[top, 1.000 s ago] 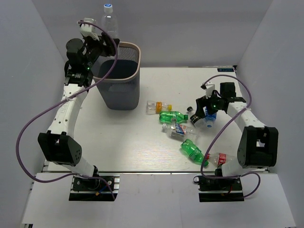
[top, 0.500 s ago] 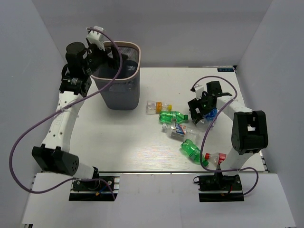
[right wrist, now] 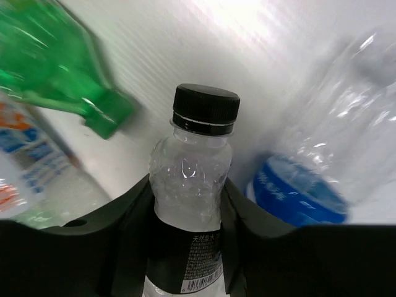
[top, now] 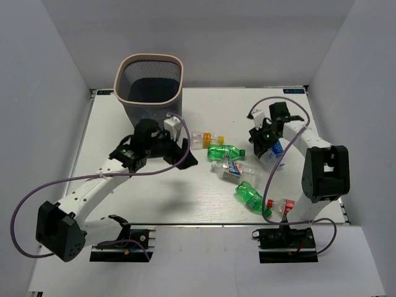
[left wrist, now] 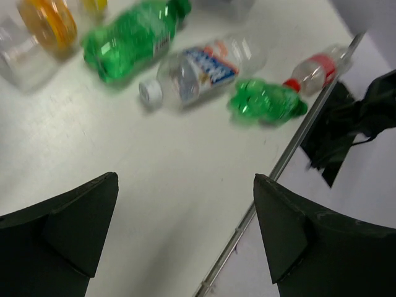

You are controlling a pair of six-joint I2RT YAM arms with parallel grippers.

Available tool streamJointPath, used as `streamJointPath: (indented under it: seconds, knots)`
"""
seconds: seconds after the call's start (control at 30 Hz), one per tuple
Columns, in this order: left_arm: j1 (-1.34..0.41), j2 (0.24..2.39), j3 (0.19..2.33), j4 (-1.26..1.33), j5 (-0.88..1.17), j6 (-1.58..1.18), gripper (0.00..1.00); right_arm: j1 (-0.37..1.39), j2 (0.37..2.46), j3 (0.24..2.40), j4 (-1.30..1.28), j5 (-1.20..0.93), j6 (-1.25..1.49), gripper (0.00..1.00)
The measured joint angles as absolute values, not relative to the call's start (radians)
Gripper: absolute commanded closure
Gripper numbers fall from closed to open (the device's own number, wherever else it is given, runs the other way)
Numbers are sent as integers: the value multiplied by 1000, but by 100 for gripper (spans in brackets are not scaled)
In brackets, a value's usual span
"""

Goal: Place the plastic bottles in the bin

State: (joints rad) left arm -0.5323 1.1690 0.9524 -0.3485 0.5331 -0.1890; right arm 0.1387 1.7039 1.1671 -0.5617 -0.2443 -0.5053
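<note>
While right pincer clamps a black-capped bottle, left pincer, gaping empty, has left the bin.

The top camera looks steeply down from above and behind the arm bases at the bottom edge, taking in the whole desk, with the bin at upper left. The left wrist camera hangs over the desk at middling height, tilted obliquely toward its edge, its own jaws dark in the lower corners; the green bottle, white-capped bottle and red-capped bottle along its top belong to the cluster right of centre in the top view. The right wrist camera sits very near, a black-capped bottle filling the middle between its jaws.
</note>
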Motion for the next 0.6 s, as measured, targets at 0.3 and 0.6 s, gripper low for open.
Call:
streamJointPath:
  seconds: [0.3,0.6]
  knots:
    - [-614,1233,717,-263,452,-305,0,215,1697,1880,-580,-543,-530,77]
    - [-613,1224,525,-95,460,-501,0,412,1857,2059,-19,-786,-279,80]
